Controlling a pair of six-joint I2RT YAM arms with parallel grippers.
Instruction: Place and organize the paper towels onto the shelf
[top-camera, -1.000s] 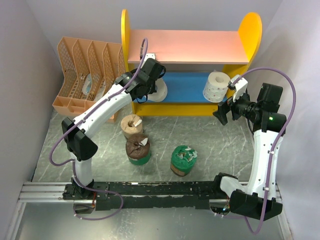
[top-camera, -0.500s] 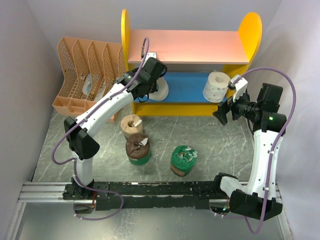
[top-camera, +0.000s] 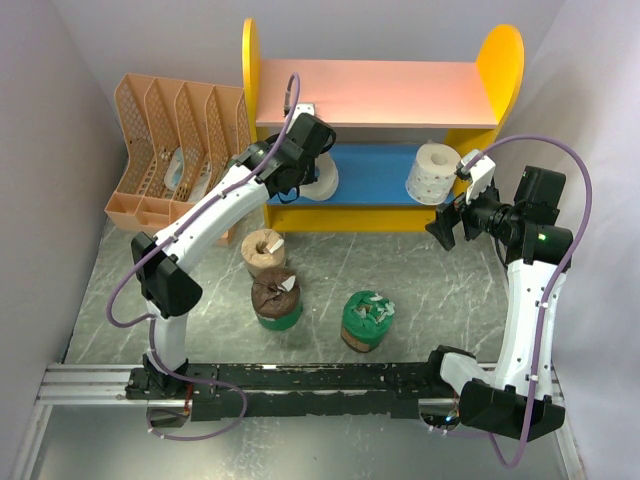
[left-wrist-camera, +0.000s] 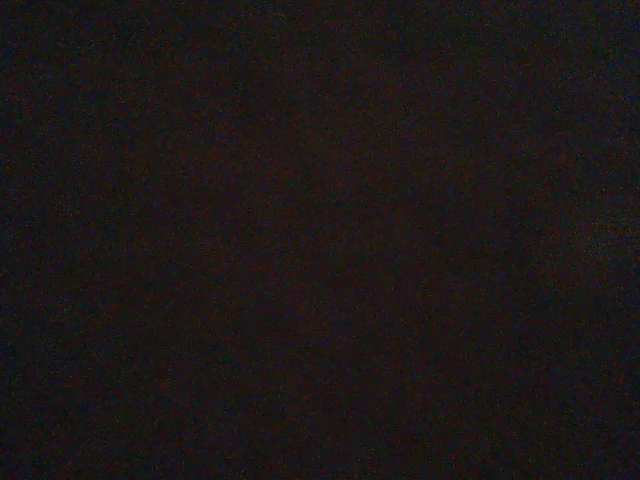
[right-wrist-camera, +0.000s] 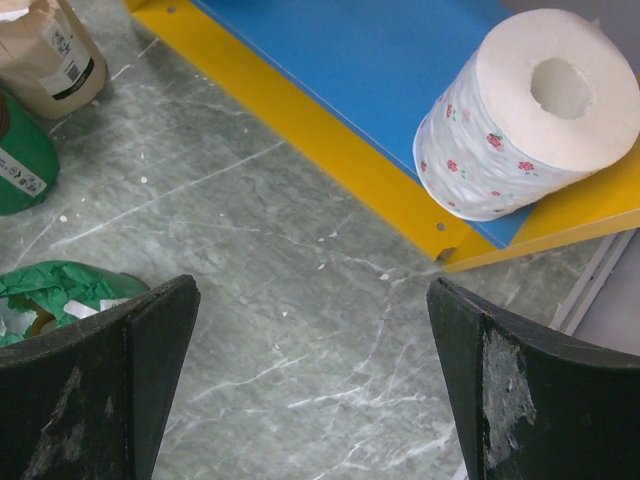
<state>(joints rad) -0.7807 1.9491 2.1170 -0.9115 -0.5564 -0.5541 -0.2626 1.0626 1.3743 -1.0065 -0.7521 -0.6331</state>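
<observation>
The shelf has a pink upper board (top-camera: 380, 92) and a blue lower board (top-camera: 375, 172). One white flowered roll (top-camera: 432, 172) stands at the right end of the blue board, and it also shows in the right wrist view (right-wrist-camera: 525, 115). My left gripper (top-camera: 305, 165) reaches under the pink board at the left end of the blue board, against a second white roll (top-camera: 326, 180). Its fingers are hidden and the left wrist view is black. A tan roll (top-camera: 264, 250) and two green-wrapped rolls (top-camera: 276, 300) (top-camera: 367, 320) stand on the table. My right gripper (right-wrist-camera: 310, 290) is open and empty above the table, in front of the shelf's right end.
A peach slotted file organizer (top-camera: 175, 150) stands left of the shelf, with something pale in one slot. Grey walls close in both sides. The arm rail (top-camera: 320, 378) runs along the near edge.
My left gripper has pushed slightly right and deeper onto the lower board, and the white roll has moved with it. The right arm has not moved.
</observation>
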